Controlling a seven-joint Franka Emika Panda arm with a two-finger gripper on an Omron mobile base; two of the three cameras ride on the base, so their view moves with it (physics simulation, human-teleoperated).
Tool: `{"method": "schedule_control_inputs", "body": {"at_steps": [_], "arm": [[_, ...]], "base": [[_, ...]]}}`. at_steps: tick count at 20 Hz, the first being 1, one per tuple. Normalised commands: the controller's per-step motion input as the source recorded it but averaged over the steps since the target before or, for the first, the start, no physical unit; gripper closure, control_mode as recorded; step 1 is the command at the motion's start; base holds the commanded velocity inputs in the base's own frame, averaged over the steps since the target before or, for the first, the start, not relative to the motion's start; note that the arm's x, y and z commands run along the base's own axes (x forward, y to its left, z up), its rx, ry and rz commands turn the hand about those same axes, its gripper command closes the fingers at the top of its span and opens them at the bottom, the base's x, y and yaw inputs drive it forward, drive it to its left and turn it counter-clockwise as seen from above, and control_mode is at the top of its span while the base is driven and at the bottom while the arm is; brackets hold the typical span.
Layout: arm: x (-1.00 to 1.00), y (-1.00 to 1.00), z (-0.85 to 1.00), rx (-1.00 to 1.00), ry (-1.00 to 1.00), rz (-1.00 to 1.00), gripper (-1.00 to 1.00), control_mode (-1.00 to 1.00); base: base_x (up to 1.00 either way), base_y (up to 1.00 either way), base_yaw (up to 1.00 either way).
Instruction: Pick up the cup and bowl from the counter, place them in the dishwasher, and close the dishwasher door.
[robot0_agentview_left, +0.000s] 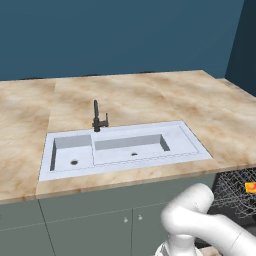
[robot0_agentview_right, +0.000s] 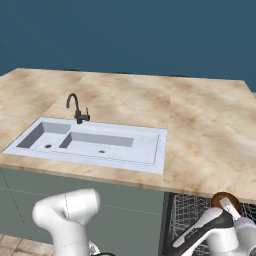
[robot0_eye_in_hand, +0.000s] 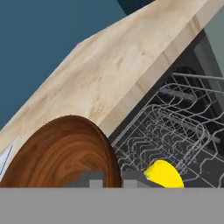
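The brown wooden bowl (robot0_eye_in_hand: 61, 153) is held up over the open dishwasher (robot0_eye_in_hand: 183, 131). The yellow cup (robot0_eye_in_hand: 162, 174) sits in its wire rack.

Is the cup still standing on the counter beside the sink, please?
No, the cup already lies in the wire rack of the dishwasher, below the counter.

— Counted on the counter (robot0_agentview_left: 150, 100)?
— One white sink (robot0_agentview_left: 190, 142) with two basins, one black tap (robot0_agentview_left: 98, 118).
— In the dishwasher (robot0_eye_in_hand: 188, 131)?
— One wire rack (robot0_eye_in_hand: 175, 127), one yellow cup (robot0_eye_in_hand: 163, 174) lying in it.
— Bowls?
— One, brown and wooden (robot0_eye_in_hand: 61, 153), close above the rack.
— Cupboard knobs (robot0_agentview_left: 126, 219) below the sink?
— Two, side by side.
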Motion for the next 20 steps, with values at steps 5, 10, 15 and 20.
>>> {"method": "schedule_control_inputs", "body": {"at_steps": [5, 10, 15, 20], "arm": [[-0.01, -0.24, -0.54, 0.01, 0.00, 0.00, 1.00, -1.00], [0.00, -0.40, -0.37, 0.00, 0.00, 0.00, 1.00, -1.00], [0.14, -0.44, -0.39, 0.00, 0.01, 0.00, 1.00, -1.00], [0.36, -0.34, -0.46, 0.00, 0.05, 0.00, 1.00, -1.00]], "base": [[0.00, 0.00, 0.00], [0.00, 0.00, 0.00], [0.00, 0.00, 0.00], [0.00, 0.00, 0.00]]}}
